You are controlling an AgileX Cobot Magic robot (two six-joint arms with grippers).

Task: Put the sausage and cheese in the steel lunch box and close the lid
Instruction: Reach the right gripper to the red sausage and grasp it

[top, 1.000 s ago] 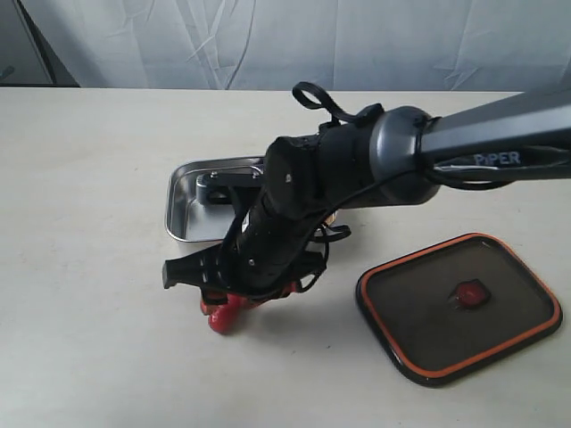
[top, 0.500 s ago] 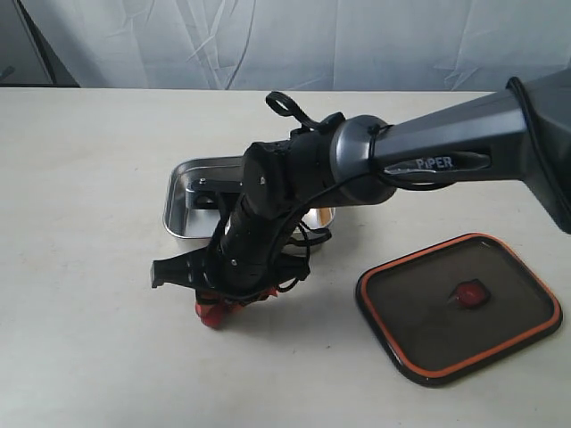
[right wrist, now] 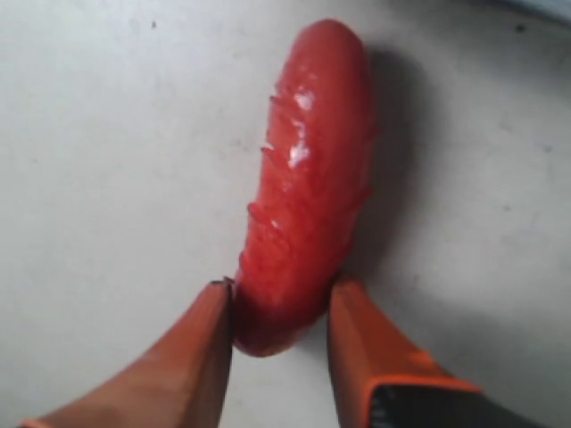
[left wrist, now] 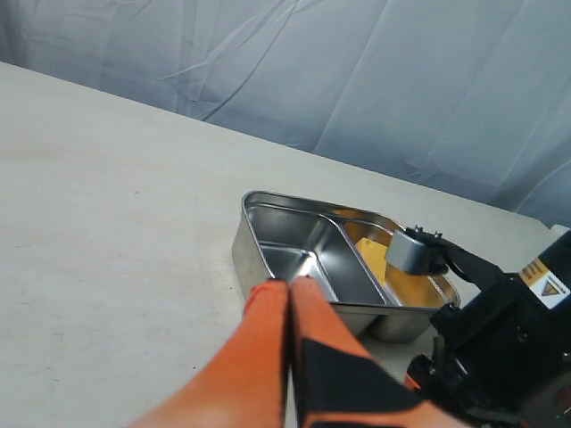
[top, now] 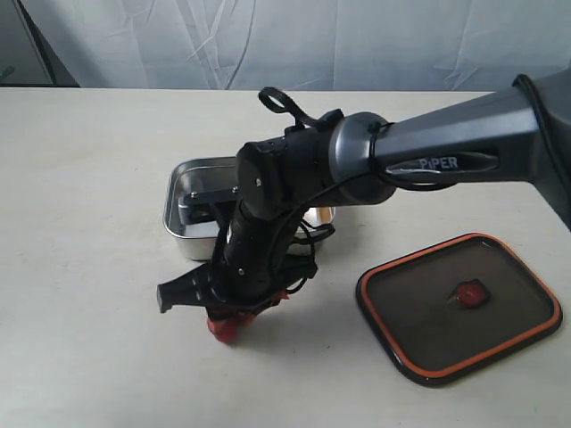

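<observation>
Against a creased grey-blue backdrop (top: 357,40), the right gripper (right wrist: 281,299) is pinching one end of the red sausage (right wrist: 308,178). The sausage is lying on the pale table (top: 80,267) just in front of the steel lunch box (top: 169,214), its long axis running straight out from the fingers. The left gripper (left wrist: 287,285), fingers pressed together and empty, is hovering farther off, while the cheese (left wrist: 370,259) is already sitting in one compartment.

Around right gripper (right wrist: 278,308): sausage (right wrist: 308,178) fills gap between fingers; steel lunch box (top: 178,214) wall close behind; lid (top: 500,285) well off to one side; surface (top: 89,339) otherwise bare, open for passage.
</observation>
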